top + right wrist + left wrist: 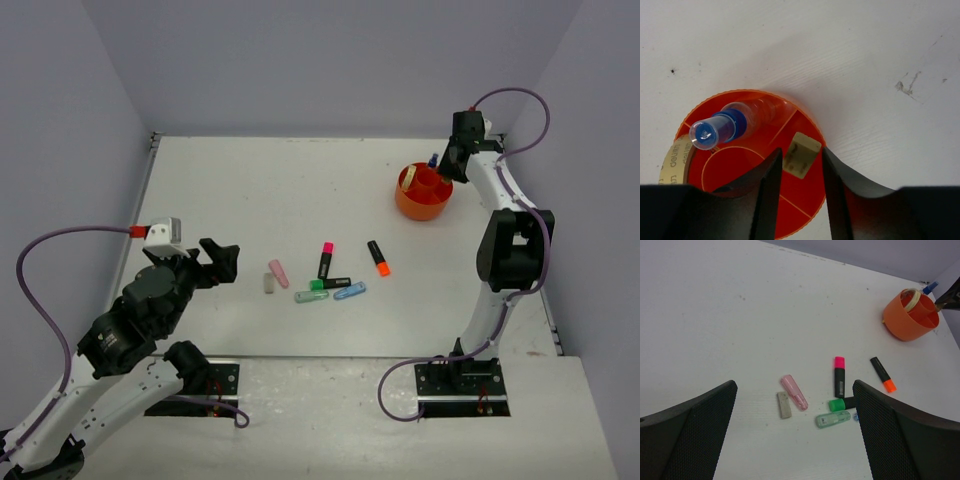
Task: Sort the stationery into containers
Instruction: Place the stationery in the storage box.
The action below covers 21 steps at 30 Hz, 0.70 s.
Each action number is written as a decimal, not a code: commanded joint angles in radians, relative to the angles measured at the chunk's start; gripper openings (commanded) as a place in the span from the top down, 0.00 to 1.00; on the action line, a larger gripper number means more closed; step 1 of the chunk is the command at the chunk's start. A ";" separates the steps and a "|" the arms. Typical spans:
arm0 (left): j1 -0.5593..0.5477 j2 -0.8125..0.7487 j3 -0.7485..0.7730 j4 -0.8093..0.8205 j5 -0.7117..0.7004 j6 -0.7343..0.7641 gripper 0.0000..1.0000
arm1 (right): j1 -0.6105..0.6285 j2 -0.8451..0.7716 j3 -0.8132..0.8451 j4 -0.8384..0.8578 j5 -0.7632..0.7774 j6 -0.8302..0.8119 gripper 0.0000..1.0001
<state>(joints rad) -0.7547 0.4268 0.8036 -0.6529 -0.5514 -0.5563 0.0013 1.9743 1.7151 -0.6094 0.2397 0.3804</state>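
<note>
The round orange tub (423,200) stands at the back right. It holds a blue highlighter (722,128), a beige tape ring (675,159) and a beige eraser (801,155), each in its own compartment. My right gripper (801,152) hovers open just above the tub, with the eraser lying below the gap between its fingers. On the table lie a pink highlighter (326,260), an orange highlighter (378,257), a green highlighter (330,284), a pale green clip (312,296), a blue clip (349,291), a pink eraser (278,272) and a grey-beige eraser (268,284). My left gripper (215,262) is open and empty, left of them.
The loose pieces lie bunched mid-table between the arms. Walls close the table at the back and both sides. The right arm's elbow (512,250) rises beside the tub at the table's right edge.
</note>
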 commanded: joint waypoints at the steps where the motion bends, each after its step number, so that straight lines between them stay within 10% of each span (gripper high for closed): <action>1: 0.000 -0.004 -0.009 0.030 0.006 0.027 0.00 | 0.004 -0.021 0.000 -0.004 -0.021 0.009 0.57; 12: 0.000 0.005 -0.009 0.025 -0.007 0.021 0.00 | 0.030 -0.135 -0.006 -0.039 -0.049 0.017 0.56; 21: 0.000 -0.004 0.009 -0.017 -0.079 -0.022 0.00 | 0.549 -0.409 -0.164 0.005 0.021 0.034 0.55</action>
<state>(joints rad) -0.7547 0.4364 0.8036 -0.6594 -0.5731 -0.5600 0.3124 1.6705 1.6226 -0.6302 0.2515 0.3830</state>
